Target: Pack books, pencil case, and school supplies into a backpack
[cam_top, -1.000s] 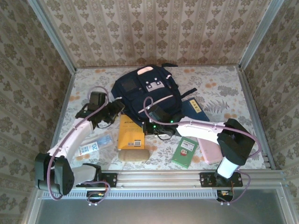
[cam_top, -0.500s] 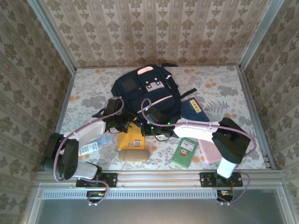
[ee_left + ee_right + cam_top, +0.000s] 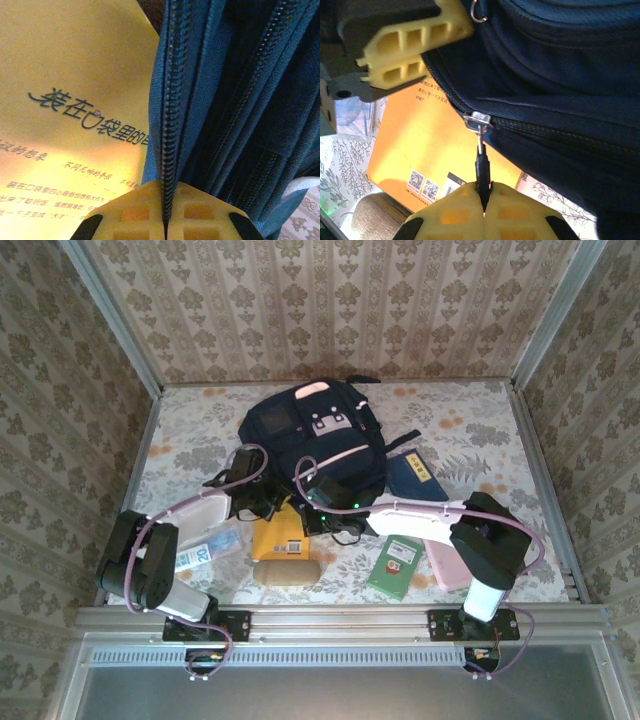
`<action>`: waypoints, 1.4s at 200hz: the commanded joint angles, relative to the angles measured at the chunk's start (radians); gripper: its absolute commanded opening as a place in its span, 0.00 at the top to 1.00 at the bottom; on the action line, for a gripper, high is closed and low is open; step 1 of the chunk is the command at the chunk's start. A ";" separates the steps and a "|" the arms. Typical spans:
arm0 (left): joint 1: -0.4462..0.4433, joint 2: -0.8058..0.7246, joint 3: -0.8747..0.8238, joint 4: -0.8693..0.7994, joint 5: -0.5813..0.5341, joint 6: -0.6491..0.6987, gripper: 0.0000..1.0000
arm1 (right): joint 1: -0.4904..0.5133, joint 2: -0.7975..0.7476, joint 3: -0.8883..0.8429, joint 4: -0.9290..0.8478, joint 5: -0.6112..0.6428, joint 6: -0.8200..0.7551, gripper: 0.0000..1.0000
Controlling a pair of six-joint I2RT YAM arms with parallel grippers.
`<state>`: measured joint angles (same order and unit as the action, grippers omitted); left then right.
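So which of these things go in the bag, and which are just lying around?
For packing: backpack, orange-yellow book, navy book, green book, tan pouch (likely the pencil case), pink flat thing, blue-and-white packet.

Not for packing: flowery table cover, metal rail.

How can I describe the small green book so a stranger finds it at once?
Find the big navy backpack in the table's middle. Look nearer, to its right. The small green book lies flat there, the only green thing, beside a pink case.
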<state>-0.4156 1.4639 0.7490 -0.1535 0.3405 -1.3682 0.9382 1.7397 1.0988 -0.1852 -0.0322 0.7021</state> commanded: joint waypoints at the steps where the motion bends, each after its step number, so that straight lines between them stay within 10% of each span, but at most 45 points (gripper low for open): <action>1: 0.053 -0.056 0.046 -0.028 -0.058 0.052 1.00 | 0.005 -0.045 0.008 -0.133 0.015 -0.031 1.00; 136: 0.178 -0.075 0.124 -0.160 -0.008 0.245 1.00 | -0.091 -0.085 0.029 -0.188 -0.227 -0.082 1.00; 185: 0.286 -0.185 0.144 -0.294 0.061 0.271 0.50 | -0.037 0.064 0.258 -0.138 -0.180 0.101 1.00; 280: 0.233 -0.255 -0.005 -0.331 0.111 0.078 0.36 | 0.030 0.159 0.324 -0.064 -0.104 0.142 1.00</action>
<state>-0.1589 1.1648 0.7452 -0.4923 0.4278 -1.2381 0.9531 1.8843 1.3914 -0.2947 -0.1452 0.8421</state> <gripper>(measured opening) 0.628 0.058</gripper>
